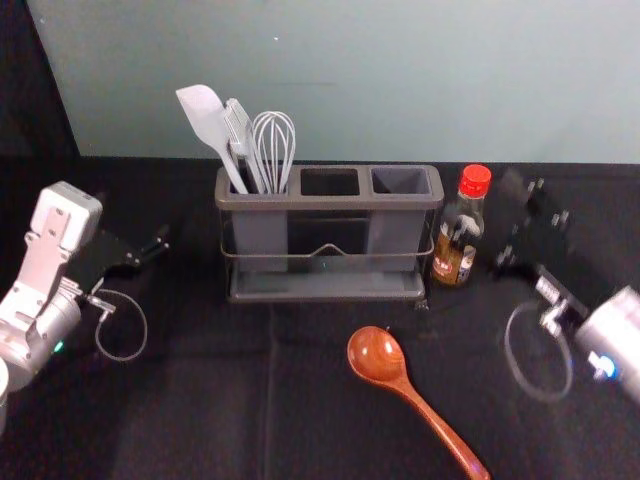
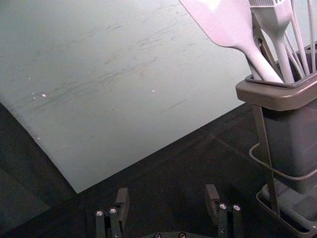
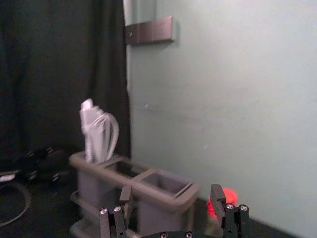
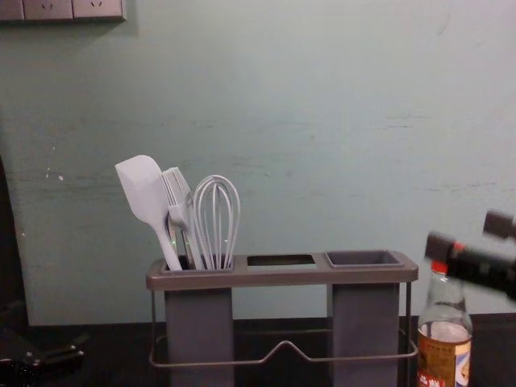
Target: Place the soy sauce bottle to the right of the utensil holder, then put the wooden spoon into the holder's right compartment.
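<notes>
Soy sauce bottle seen right of centre in head view, just beside utensil holder; likely glass, slick, bit heavy, best gripped round body. Wooden spoon laid lower right, probably light, stiff, handle to be pinched. Right gripper held mid-right, spread wide, nothing gripped; bottle contact can't be told. Left gripper parked mid-left, opened, empty.
</notes>
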